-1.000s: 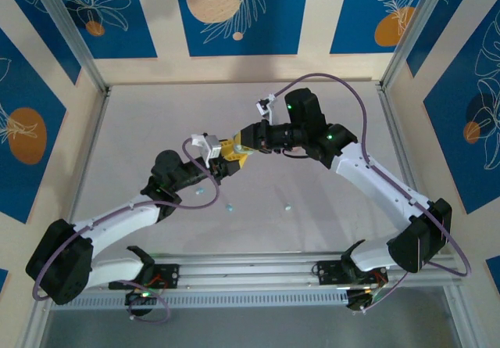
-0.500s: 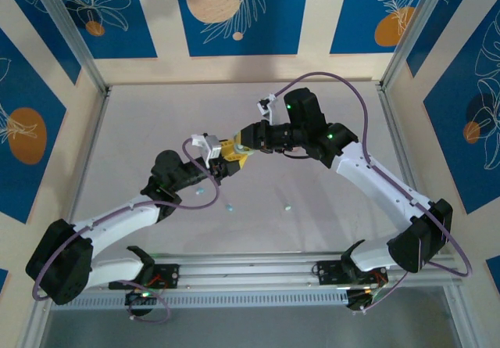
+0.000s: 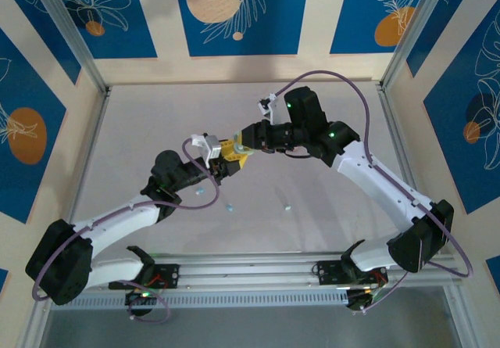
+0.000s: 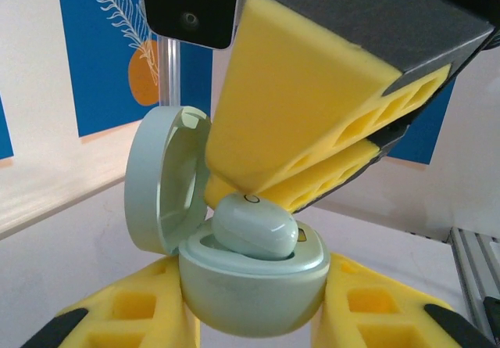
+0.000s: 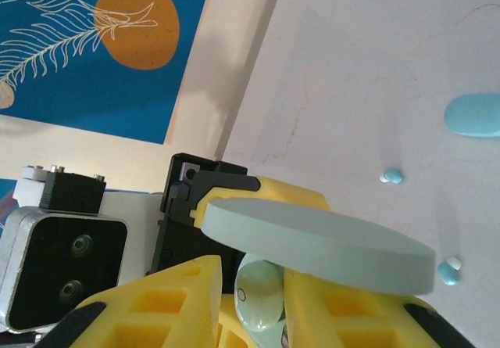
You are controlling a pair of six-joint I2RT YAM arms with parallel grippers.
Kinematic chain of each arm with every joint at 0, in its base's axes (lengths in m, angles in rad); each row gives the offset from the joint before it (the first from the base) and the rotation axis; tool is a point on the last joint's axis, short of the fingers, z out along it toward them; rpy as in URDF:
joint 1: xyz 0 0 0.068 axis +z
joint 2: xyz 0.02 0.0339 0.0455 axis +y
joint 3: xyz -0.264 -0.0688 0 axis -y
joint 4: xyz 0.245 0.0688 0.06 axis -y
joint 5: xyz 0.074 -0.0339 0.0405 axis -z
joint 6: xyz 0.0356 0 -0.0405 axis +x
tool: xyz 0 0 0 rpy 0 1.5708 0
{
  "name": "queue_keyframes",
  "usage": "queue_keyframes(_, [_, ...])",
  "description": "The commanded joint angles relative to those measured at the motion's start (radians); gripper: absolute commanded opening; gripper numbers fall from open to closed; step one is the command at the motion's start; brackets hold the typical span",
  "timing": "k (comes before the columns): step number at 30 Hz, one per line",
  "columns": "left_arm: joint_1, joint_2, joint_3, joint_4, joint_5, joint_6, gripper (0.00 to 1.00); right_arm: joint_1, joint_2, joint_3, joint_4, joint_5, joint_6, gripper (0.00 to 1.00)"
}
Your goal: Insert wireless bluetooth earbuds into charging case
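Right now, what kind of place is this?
Probably a robot test booth, not a home: a pale table boxed in by metal posts, blue leaf panels for walls, and a left arm and right arm bolted to a rail in front.

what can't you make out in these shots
left wrist view: sockets of the case hidden under the earbud, so how deep it sits is unclear
top view: case and earbud too small, covered by yellow fingers
right wrist view: case body hidden by its open lid; blue case cut off by right edge
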Motion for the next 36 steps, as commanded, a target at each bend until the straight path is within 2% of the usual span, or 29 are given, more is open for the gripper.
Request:
queue_keyframes(1, [-0.007,-0.033,0.024,0.048,-0.001,0.006,0.27,0.005,-0.006,0.043,-0.077,-0.010,-0.031,0.30])
queue_keyframes(12, [-0.006,-0.053,0.011,0.032,-0.013,0.024,0.27,-0.012,-0.161,0.016,-0.047,0.003,-0.095,0.36])
queue_keyframes(15, [-0.007,-0.062,0.008,0.027,-0.014,0.021,0.27,-0.033,-0.243,-0.018,-0.072,0.097,-0.146,0.38])
queue_keyframes(17, [-0.007,-0.073,0.006,0.021,-0.018,0.019,0.27,-0.077,-0.295,-0.065,-0.107,0.188,-0.159,0.40])
queue_keyframes(19, [-0.007,-0.089,0.002,0.012,-0.023,0.018,0.27,-0.161,-0.324,-0.111,-0.177,0.262,-0.140,0.40])
queue_keyframes(21, [-0.006,-0.109,-0.008,0.004,-0.033,0.019,0.27,-0.291,-0.327,-0.168,-0.229,0.222,-0.105,0.39])
queue_keyframes(24, [-0.007,-0.134,-0.013,-0.016,-0.041,0.021,0.27,-0.417,-0.298,-0.273,-0.250,0.095,-0.086,0.40])
queue_keyframes(26, [-0.007,-0.144,-0.012,-0.028,-0.041,0.022,0.27,-0.437,-0.252,-0.324,-0.267,0.072,-0.080,0.40])
queue_keyframes(32, [-0.007,-0.156,-0.012,-0.033,-0.044,0.018,0.27,-0.382,-0.039,-0.380,-0.323,0.075,-0.103,0.41])
queue_keyframes(36, [-0.007,-0.163,-0.013,-0.041,-0.045,0.018,0.27,-0.304,0.048,-0.439,-0.282,0.099,-0.071,0.49])
